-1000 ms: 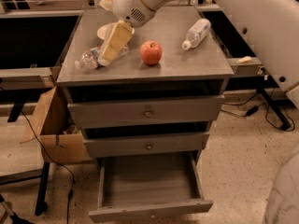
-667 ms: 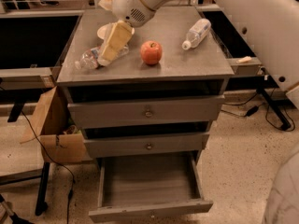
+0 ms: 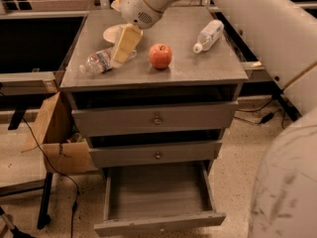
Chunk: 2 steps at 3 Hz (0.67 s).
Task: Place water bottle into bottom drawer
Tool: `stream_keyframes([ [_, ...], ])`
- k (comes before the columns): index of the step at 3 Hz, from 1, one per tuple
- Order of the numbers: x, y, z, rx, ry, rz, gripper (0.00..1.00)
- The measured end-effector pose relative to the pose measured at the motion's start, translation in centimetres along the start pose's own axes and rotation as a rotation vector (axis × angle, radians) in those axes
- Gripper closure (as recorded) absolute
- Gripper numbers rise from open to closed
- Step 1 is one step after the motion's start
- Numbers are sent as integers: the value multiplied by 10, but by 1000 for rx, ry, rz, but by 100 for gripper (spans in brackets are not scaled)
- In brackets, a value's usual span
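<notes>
The water bottle (image 3: 96,62) lies on its side at the left of the grey cabinet top (image 3: 178,71), cap end pointing left. My gripper (image 3: 124,46) reaches down from above and sits over the bottle's right end, covering it. The bottle rests on the cabinet top. The bottom drawer (image 3: 157,190) is pulled out below the two upper drawers, and nothing lies in it.
A red apple (image 3: 160,55) sits mid-top, right of the gripper. A smoother bottle with a white cap (image 3: 208,35) lies at the back right. A white dish (image 3: 110,32) sits behind the gripper. A cardboard box (image 3: 54,133) stands left of the cabinet. My arm (image 3: 257,29) spans the upper right.
</notes>
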<state>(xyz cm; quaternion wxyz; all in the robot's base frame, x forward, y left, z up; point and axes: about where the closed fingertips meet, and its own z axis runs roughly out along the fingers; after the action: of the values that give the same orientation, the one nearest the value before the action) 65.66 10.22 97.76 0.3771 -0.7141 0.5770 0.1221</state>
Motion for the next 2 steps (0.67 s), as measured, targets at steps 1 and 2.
stream_keyframes([
  [1, 19, -19, 11, 39, 96, 9, 0],
  [2, 27, -31, 26, 25, 123, -22, 0],
])
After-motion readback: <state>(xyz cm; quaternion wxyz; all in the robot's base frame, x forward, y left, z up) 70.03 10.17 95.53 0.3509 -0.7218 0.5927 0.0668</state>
